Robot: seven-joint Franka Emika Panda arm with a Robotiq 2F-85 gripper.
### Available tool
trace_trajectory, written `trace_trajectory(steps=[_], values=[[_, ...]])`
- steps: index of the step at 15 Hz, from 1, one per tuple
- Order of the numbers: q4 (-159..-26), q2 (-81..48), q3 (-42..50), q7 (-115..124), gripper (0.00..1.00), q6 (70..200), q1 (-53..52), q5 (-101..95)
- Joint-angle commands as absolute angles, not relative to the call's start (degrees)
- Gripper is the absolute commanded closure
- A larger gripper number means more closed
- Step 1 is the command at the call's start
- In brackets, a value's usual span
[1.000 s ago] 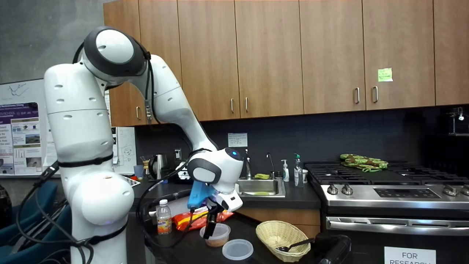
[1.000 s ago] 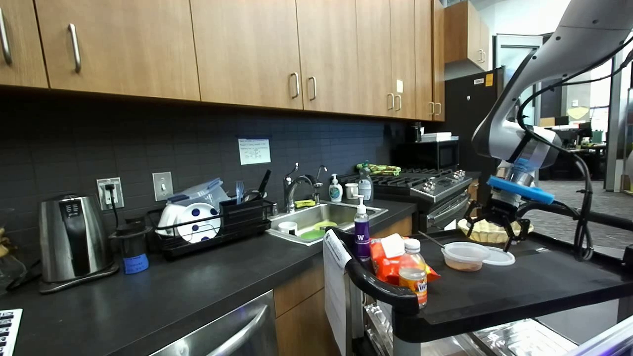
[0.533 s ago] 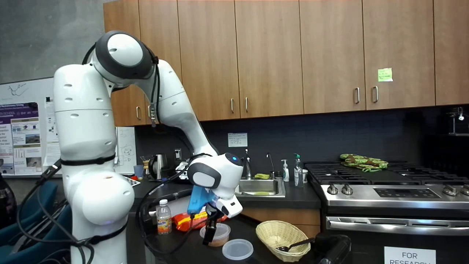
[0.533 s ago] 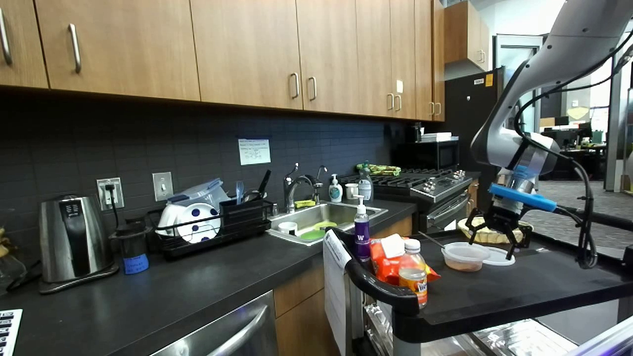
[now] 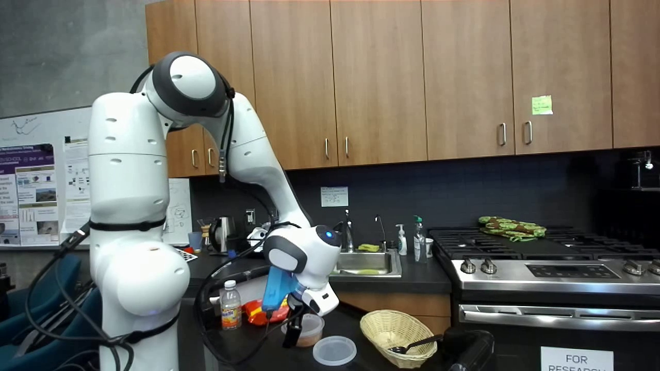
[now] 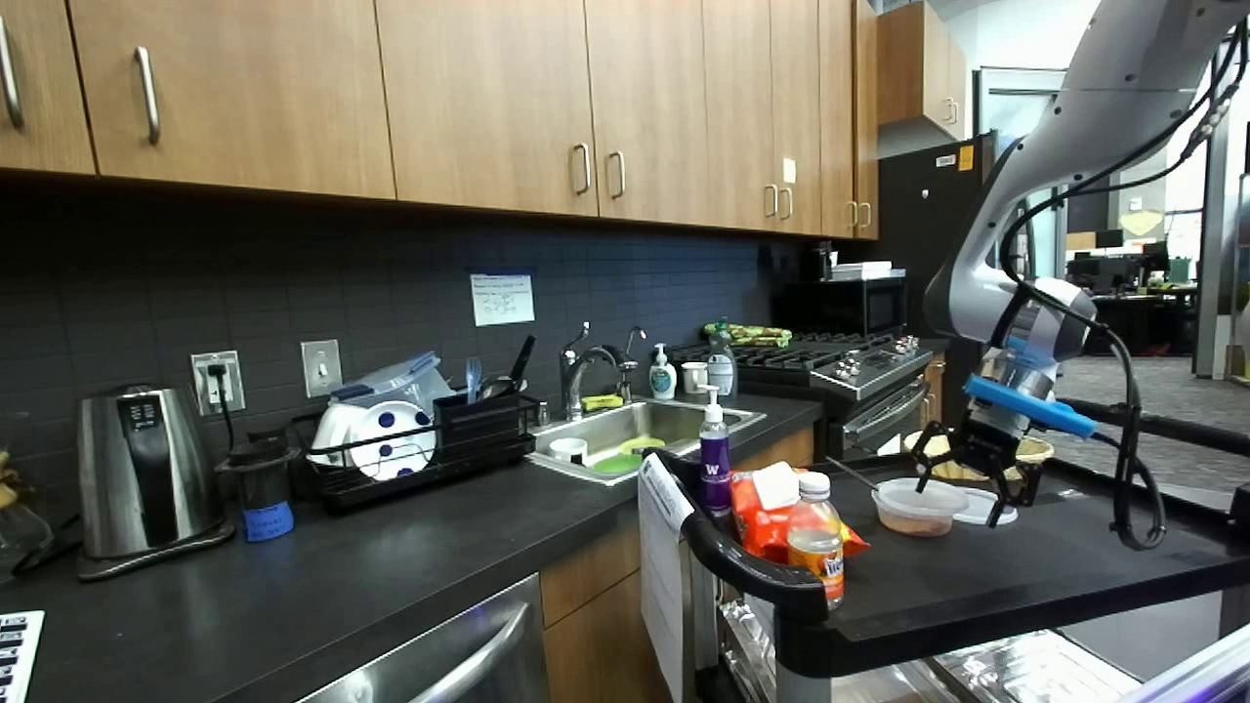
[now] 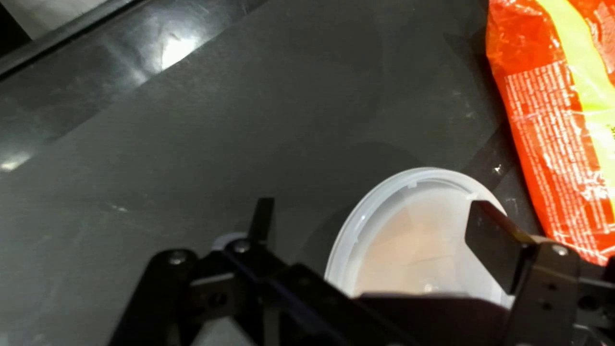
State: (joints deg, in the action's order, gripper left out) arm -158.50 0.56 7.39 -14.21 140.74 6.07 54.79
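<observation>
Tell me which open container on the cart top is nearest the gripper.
The round translucent tub: in the wrist view, the open gripper partly covers it. The wicker basket stands farther off, past the lid in an exterior view.

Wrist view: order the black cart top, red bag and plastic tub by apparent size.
1. Black cart top, by far.
2. Red bag, cut off by the frame.
3. Plastic tub, partly hidden.
Ranked by visible parts only.

Round translucent plastic container [image 7: 359, 222]: smooth, rim slightly glossy. Long red-and-yellow plastic-film packet [image 7: 552, 120]: very glossy, wrinkled. Flat black cart top [image 7: 192, 154]: mostly matt, shiny near edge. Oval beige woven basket [image 5: 382, 330]: looks rough. Tall brown wooden cabinet doors [image 5: 379, 82]: smooth, matt.
</observation>
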Motion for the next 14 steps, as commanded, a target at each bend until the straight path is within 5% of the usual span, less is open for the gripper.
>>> trace_trajectory(steps=[1, 14], values=[[-157.86, -0.23, 7.08, -19.34, 0.00, 140.90, 6.22, 59.72], [-157.35, 1.99, 6.81, -27.86, 0.00, 140.60, 6.08, 66.53]])
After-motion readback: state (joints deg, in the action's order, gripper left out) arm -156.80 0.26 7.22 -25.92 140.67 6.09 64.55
